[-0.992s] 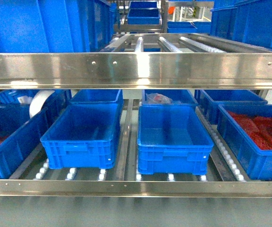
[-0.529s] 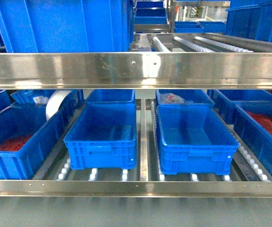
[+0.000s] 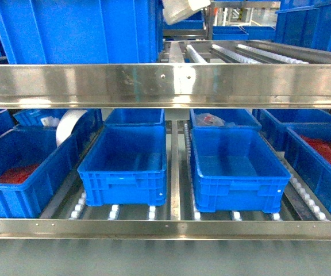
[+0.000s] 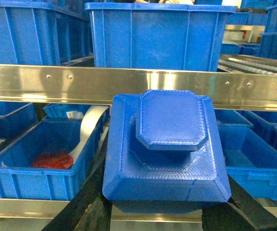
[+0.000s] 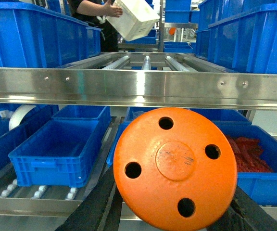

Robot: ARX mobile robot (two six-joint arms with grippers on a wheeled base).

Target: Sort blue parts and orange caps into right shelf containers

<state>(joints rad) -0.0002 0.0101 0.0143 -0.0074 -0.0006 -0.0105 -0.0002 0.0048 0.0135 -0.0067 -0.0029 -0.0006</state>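
Note:
A blue part point(image 4: 165, 149), a stepped octagonal block, fills the middle of the left wrist view. My left gripper point(image 4: 162, 211) is shut on it, with black fingers point(image 4: 83, 207) at both lower sides. An orange cap point(image 5: 175, 168), a round disc with several holes, sits in my right gripper point(image 5: 174, 219), which is shut on it. Both face the steel shelf. On its lower level stand two empty blue containers point(image 3: 122, 187) point(image 3: 239, 190) side by side. Neither gripper shows in the head view.
A steel rail point(image 3: 165, 83) crosses above the lower level. A left crate point(image 3: 22, 198) holds red pieces and a white roll point(image 3: 68, 126). A far-right crate point(image 3: 320, 190) holds red parts. Behind the shelf a person holds a white box point(image 5: 136, 18).
The head view shifted, so the crates now sit further right in frame. A white box has appeared at the top behind the shelf.

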